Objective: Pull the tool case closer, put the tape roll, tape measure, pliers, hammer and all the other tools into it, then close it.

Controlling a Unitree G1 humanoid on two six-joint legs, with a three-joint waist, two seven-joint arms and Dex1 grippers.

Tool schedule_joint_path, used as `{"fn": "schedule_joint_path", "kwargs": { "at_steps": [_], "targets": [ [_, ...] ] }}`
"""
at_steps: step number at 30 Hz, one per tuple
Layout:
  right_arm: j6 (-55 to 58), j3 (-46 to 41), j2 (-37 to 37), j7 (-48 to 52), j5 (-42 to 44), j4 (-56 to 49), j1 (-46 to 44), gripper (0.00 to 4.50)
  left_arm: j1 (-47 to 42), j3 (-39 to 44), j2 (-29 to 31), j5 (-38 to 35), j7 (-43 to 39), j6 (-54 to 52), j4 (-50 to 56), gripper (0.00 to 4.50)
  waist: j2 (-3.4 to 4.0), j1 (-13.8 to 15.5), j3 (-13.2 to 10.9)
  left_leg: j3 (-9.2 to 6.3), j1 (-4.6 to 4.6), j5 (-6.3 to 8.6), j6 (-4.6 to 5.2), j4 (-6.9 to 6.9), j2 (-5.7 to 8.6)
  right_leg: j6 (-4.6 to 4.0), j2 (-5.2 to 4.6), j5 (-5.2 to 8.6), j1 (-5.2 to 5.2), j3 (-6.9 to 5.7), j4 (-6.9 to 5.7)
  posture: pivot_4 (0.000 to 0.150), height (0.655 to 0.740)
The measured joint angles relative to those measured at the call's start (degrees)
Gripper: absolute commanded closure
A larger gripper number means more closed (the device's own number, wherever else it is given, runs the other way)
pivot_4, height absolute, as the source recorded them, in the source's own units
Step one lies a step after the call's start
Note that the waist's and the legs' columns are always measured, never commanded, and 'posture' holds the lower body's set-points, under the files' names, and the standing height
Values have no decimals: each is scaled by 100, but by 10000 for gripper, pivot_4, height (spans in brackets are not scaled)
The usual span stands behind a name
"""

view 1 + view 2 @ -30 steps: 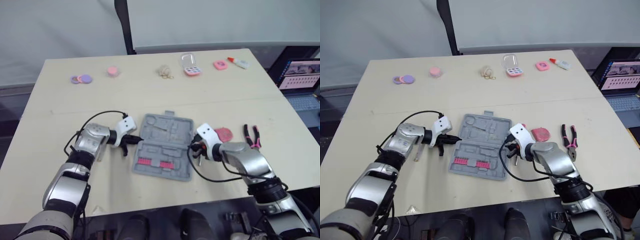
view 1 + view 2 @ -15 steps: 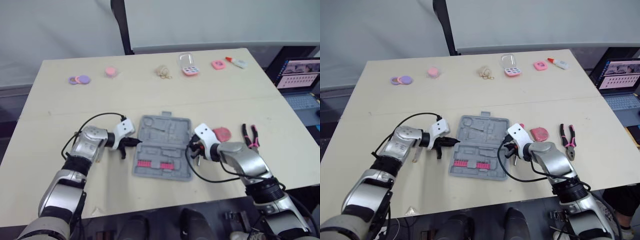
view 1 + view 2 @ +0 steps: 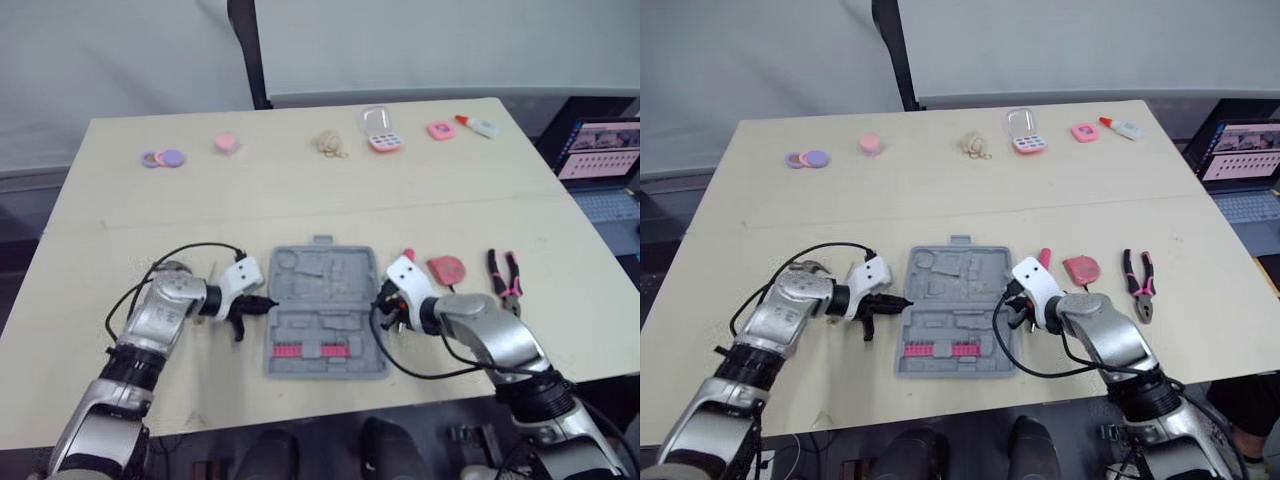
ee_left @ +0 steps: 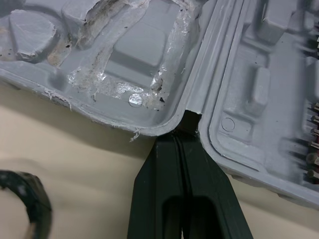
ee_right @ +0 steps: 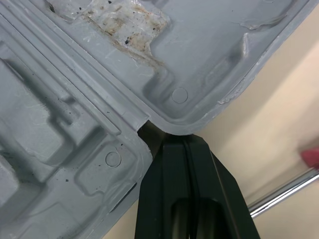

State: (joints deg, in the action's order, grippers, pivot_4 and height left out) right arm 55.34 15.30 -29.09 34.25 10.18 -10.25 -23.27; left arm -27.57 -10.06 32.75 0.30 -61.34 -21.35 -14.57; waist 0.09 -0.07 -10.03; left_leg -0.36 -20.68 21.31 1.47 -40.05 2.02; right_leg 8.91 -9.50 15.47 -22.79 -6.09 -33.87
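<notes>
Since the open grey moulded plastic tool case (image 3: 325,312) lies flat on the pale wooden table (image 3: 300,190) squarely between the two arms, its hinge line runs straight across from the left tool (image 3: 264,302) to the right tool (image 3: 384,306). Each tool has its fingers pressed together (nothing between them), tips set into the hinge notch at its own end. Drawing the case nearer will likely need both to pull evenly, or it may twist.

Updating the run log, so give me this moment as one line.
tool case: open, flat | left gripper: shut, tips in hinge notch | right gripper: shut, tips in opposite hinge notch | pliers: on table, outside case
</notes>
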Motion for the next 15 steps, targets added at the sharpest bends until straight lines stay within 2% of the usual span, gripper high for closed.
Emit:
{"fn": "schedule_joint_path", "kwargs": {
  "at_steps": [15],
  "targets": [
    [630,61,-83,45,177,-1010,591,44734,1076,186,496,-423,76,-1071,1738,45000,0,5,0,-2,0,2,-4,2,-2,0,0,0,0,2,2,1500,7287]
  ]
}}
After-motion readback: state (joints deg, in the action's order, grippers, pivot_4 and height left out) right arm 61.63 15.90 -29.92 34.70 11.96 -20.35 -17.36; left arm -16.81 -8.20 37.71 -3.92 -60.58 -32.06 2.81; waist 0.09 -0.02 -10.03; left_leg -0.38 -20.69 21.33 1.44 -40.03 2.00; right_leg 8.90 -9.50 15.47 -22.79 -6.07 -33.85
